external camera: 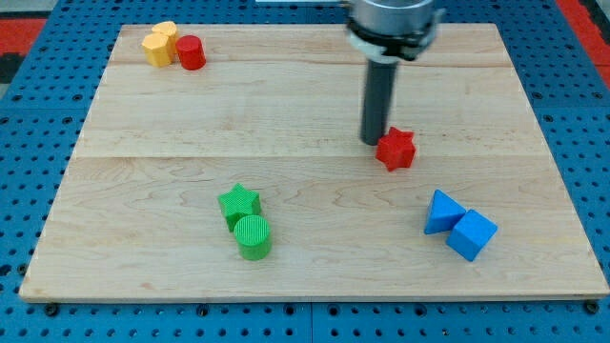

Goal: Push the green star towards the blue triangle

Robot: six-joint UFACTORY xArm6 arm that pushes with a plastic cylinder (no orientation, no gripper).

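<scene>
The green star [237, 203] lies left of centre in the lower part of the wooden board, touching a green cylinder [254, 236] just below it. The blue triangle [442, 211] lies at the lower right, touching a blue cube [472, 234] on its right. My tip [372, 142] is above centre-right, right beside the left edge of a red star [396, 149]. The tip is far to the upper right of the green star and up-left of the blue triangle.
A yellow block [159, 44] and a red cylinder [191, 52] sit together at the top left corner. The wooden board [143, 133] lies on a blue perforated surface [29, 143]. The arm's body [391, 24] hangs over the board's top centre-right.
</scene>
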